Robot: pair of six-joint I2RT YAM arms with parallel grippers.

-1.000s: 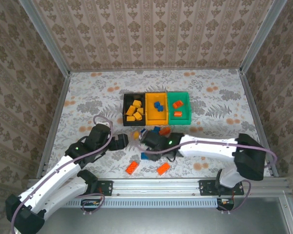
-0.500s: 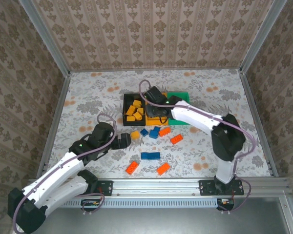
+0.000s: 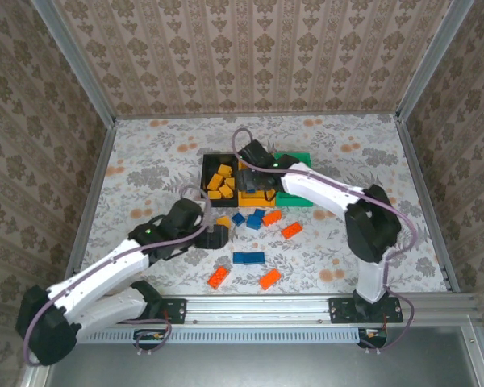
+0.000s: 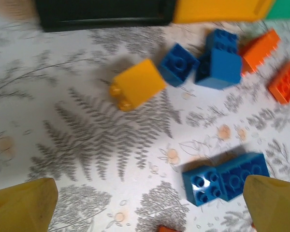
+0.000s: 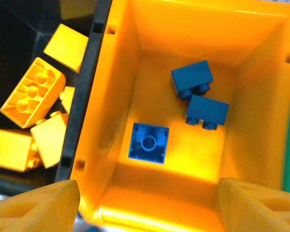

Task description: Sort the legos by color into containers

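Three blue bricks lie in the yellow bin, and nothing is held above them. The right gripper is poised over that bin with its fingers spread wide and empty. The drop is judged done, so a straight lift is advised before any swing away, lest the bin's wall be clipped.

On the table a yellow brick is tipped on its side near the black bin. A small blue brick lies just beside it and a long blue brick well apart. Above these the left gripper is held with fingers fully apart and nothing between them. If the yellow brick is meant, the fingers should be centred on it and squared to its flat sides. That way the blue neighbour is not caught as well.
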